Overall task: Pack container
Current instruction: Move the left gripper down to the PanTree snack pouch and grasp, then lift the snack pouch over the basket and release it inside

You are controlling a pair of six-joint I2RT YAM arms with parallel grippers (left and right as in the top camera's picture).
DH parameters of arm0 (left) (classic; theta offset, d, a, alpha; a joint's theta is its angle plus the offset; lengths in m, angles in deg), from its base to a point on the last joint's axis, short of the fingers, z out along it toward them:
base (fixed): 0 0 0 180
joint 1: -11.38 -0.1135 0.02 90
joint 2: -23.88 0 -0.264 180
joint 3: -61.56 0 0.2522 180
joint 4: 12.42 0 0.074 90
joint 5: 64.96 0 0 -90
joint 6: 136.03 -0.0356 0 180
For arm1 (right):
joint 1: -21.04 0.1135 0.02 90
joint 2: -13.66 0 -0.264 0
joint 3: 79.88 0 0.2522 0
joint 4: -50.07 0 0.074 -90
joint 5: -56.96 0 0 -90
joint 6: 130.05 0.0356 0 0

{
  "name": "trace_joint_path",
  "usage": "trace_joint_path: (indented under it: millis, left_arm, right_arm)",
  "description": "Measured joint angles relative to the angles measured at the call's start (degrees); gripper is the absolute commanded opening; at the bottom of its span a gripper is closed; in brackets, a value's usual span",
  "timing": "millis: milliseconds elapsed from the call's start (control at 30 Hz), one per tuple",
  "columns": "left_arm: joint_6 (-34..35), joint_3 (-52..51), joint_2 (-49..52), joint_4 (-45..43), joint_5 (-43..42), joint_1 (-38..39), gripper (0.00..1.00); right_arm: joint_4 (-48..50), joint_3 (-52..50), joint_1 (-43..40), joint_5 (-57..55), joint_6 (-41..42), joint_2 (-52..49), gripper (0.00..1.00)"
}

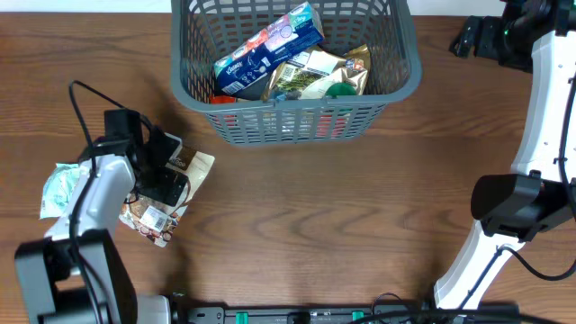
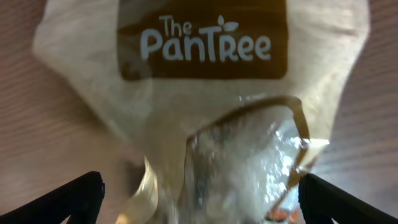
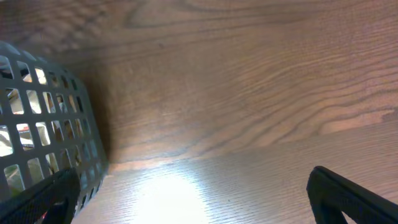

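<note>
Beige paper pouch [image 2: 205, 99] marked The PanTree, flat on the wooden table [image 1: 297, 207], straight beneath the left gripper [image 2: 202, 202]; fingers [image 2: 68, 199] spread wide on either side of it, clamped on nothing yet. Judged the step in hand: pick up this pouch. Lower squarely, straddle the crinkled end with the clear window, close firmly but without crushing the contents. Lift well above the thick rim before swinging across. Dark grey container [image 1: 297, 67] at the far middle of the table, close beside the pouch, already holding a blue tissue pack [image 1: 267, 49] and other packets; aim over the middle, release low. Leave the pale green packet [image 1: 61, 191] beside the left arm undisturbed. Over by the container's lattice wall, right gripper [image 3: 199, 199] with fingers wide and empty; keep out of the drop path.
</note>
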Motion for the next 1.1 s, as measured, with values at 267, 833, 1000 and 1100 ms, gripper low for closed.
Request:
trace_joint_path:
  millis: [267,833,1000,1100]
  left_arm:
    - [-0.70,0.37,7.74,-1.81,-0.92,0.00,0.99]
    - [3.58,1.14,7.41,-0.79,-1.68,0.11,0.07]
    - [8.92,1.86,4.39,1.55,-2.27,0.22,0.06]
    - [11.96,4.52,0.72,6.69,-2.29,0.22,0.06]
  right_arm:
    - [-0.15,0.00,0.00,-0.02,-0.02,0.00,0.99]
    - [-0.17,0.00,0.00,-0.02,-0.22,0.00,0.99]
    - [-0.17,0.00,0.00,-0.02,-0.87,0.00,0.99]
    - [-0.17,0.00,0.00,-0.02,-1.09,0.00,0.99]
